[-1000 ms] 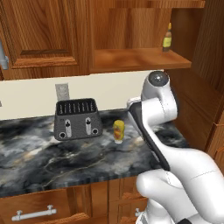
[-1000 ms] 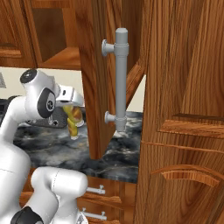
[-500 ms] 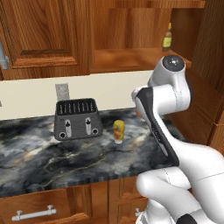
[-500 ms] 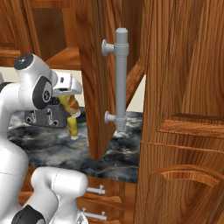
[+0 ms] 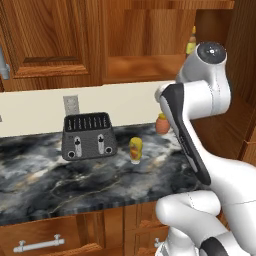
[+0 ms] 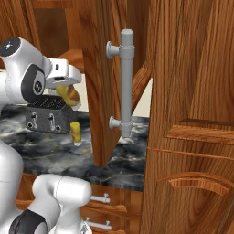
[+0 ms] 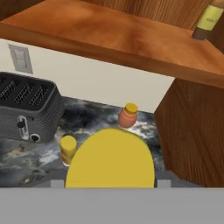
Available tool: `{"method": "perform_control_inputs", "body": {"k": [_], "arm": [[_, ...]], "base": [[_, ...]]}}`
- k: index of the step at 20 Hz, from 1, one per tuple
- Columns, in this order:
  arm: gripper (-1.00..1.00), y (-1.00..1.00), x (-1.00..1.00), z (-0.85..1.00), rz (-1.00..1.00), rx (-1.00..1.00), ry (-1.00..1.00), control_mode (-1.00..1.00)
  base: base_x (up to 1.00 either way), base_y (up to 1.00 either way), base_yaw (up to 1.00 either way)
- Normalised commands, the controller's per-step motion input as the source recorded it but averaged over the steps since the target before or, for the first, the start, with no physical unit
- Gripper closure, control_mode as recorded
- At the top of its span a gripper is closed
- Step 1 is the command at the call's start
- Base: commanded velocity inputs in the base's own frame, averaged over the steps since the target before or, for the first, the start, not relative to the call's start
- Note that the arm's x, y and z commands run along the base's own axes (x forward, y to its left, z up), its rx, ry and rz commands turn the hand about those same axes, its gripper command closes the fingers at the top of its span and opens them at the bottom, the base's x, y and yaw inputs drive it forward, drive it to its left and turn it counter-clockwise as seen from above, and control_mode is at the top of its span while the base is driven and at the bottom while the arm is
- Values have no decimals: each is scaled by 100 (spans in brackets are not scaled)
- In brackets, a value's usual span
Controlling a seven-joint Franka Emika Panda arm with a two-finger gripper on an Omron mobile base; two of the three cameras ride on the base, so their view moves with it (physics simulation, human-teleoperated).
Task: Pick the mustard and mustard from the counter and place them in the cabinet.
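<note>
Grasping one mustard bottle (image 6: 68, 95), the end effector (image 6: 64, 89) is hanging raised above the bench (image 5: 60, 185), with the bottle tilted in its clench in the right base view, in front of the toaster's top edge. In the hand view this held bottle (image 7: 110, 158) is looming large and yellow at the bottom of the picture, between the finger tips. The other mustard bottle (image 5: 135, 149) is standing upright on the dark marble bench, just right of the black toaster (image 5: 88, 135) and apart from it; the hand view is showing it (image 7: 68, 149) low at left, beside the held one. A squat orange jar (image 5: 161, 123) is sitting farther back on the bench near the wall. Above, the open wooden cabinet (image 5: 145, 75) is showing its flat shelf, and a darker slim bottle with a yellow label (image 7: 207, 20) is standing at the shelf's far right end. An outlet (image 5: 71, 104) is sitting on the pale wall behind the toaster.
</note>
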Motion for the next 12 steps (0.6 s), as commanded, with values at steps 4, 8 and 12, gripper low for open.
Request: {"method": "perform_control_inputs", "body": {"k": [4, 8, 12], "arm": [[100, 0, -22, 50, 0, -10, -10, -100], [100, 0, -21, 43, 0, -12, -11, -100], [100, -9, 0, 34, 0, -7, -8, -100]], "base": [[0, 0, 0], [0, 0, 0], [0, 0, 0]]}}
